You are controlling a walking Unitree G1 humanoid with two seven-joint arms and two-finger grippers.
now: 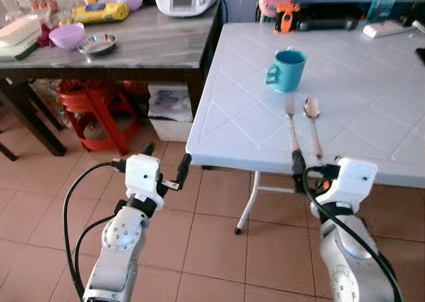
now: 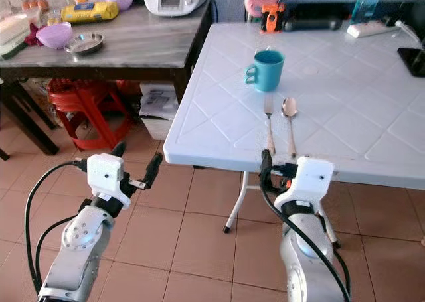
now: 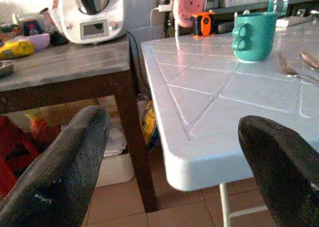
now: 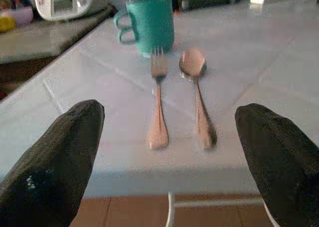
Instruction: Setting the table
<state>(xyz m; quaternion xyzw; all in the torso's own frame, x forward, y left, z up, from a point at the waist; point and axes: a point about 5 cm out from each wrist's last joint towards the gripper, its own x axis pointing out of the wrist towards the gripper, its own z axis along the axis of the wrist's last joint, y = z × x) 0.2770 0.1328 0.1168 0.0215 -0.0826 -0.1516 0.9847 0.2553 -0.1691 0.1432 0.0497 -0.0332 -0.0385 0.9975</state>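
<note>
While both grippers are hanging spread and empty, right gripper [image 4: 167,152] is facing laid silver metal fork [image 4: 158,100], silver metal spoon [image 4: 196,87] and teal ceramic mug [image 4: 149,25] beyond; plate apparently outstanding.

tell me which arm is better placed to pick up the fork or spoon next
Right, likely. The right gripper is open at the table's near edge with the fork and spoon straight ahead. The left gripper sits off the white table's corner, aimed away from them.

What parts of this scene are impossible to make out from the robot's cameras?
- Inside of the teal mug: both eye views look at it from the side and above, so its contents stay unseen.
- Dark object on the white table: cut off by the right eye view's edge.
- Fork and spoon handles: blurred in the right wrist view.
- A few small items at the back of the wooden table: too small to identify.
</note>
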